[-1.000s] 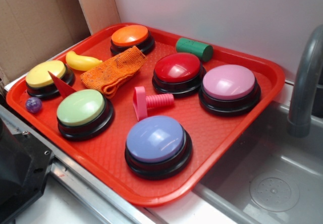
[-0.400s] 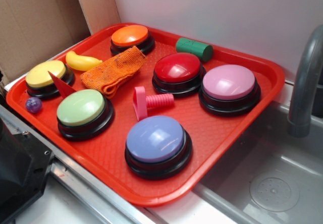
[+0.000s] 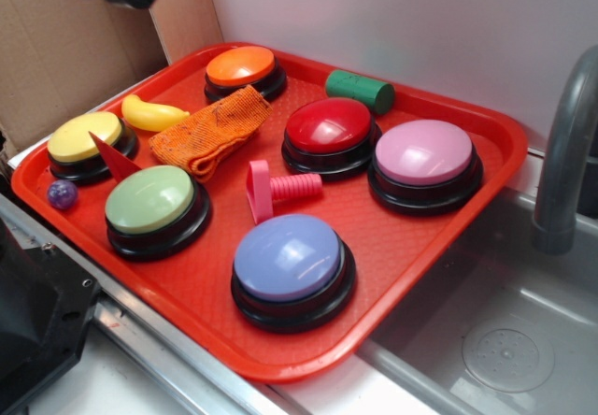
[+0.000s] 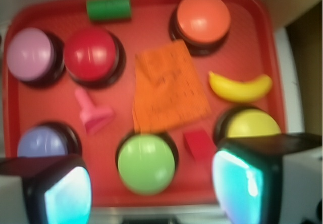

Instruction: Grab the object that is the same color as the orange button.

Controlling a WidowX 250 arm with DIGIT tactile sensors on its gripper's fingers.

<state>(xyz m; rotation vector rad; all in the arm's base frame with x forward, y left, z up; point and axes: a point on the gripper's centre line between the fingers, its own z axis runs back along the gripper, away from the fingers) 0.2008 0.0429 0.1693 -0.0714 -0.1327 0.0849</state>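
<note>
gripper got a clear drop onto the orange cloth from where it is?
Probably yes. The gripper hangs high above the tray, jaws apart, holding nothing. The orange cloth lies flat with nothing on top. The orange button, banana and green button crowd its edges, so a centred descent looks safest.

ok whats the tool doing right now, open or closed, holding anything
Tool: open, holding nothing, high above the orange mesh cloth on the red tray.

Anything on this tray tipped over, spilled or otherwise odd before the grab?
Nothing spilled or damaged. The pink screw and green cylinder lie on their sides on the tray. The orange cloth lies folded between the orange button and green button, untouched.
</note>
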